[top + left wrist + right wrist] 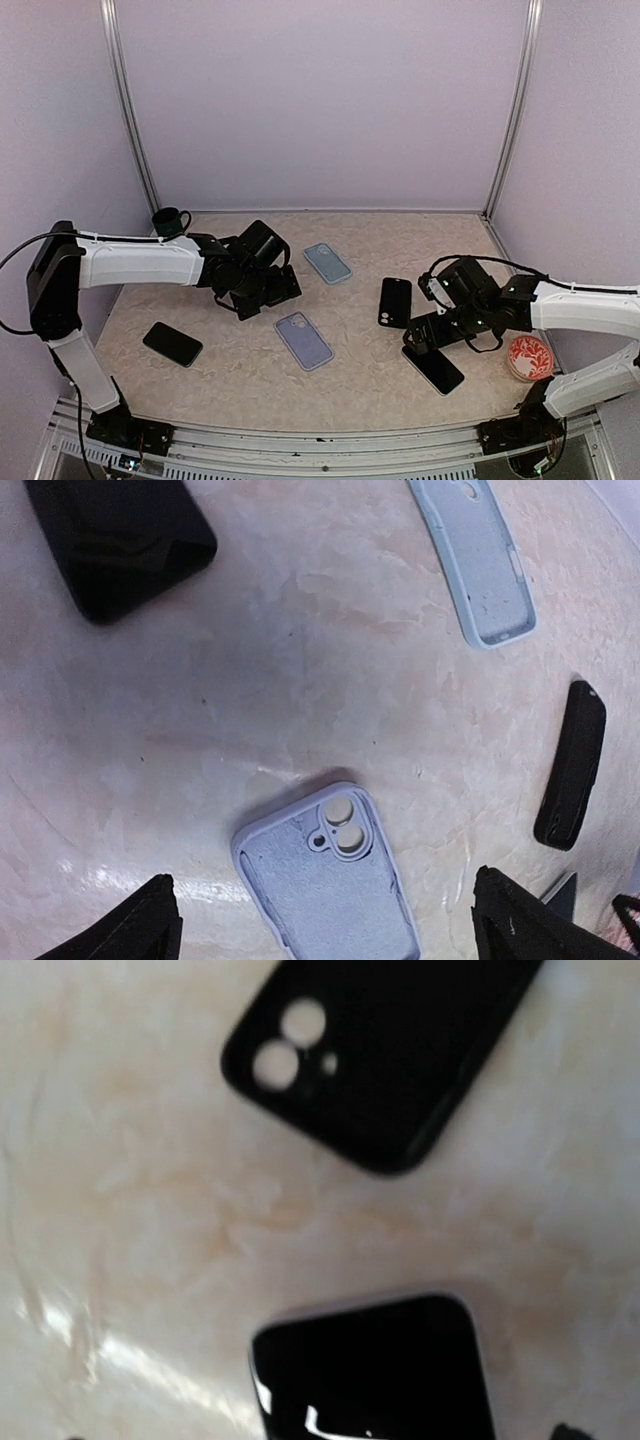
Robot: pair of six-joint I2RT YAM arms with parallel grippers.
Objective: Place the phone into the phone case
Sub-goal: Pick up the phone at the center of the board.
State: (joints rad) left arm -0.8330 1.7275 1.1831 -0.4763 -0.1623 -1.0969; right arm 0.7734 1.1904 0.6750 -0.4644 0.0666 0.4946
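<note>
A black phone [432, 369] lies screen up at the right front and fills the bottom of the right wrist view [375, 1370]. My right gripper [420, 336] hovers over its far end, open and empty. A black case [396, 302] lies just beyond the phone and also shows in the right wrist view [380, 1050]. A lavender case [303, 340] lies open side up at the centre. My left gripper [268, 288] hangs above it, open and empty. Its fingertips [130, 930] straddle the lavender case in the left wrist view [325, 875].
A light blue case [327, 263] lies behind the centre, also in the left wrist view [480, 560]. A second black phone [172, 343] lies at the left front. A dark mug [170, 221] stands back left. A red dish [529, 357] sits at the right. A black flat object [120, 540] lies under my left arm.
</note>
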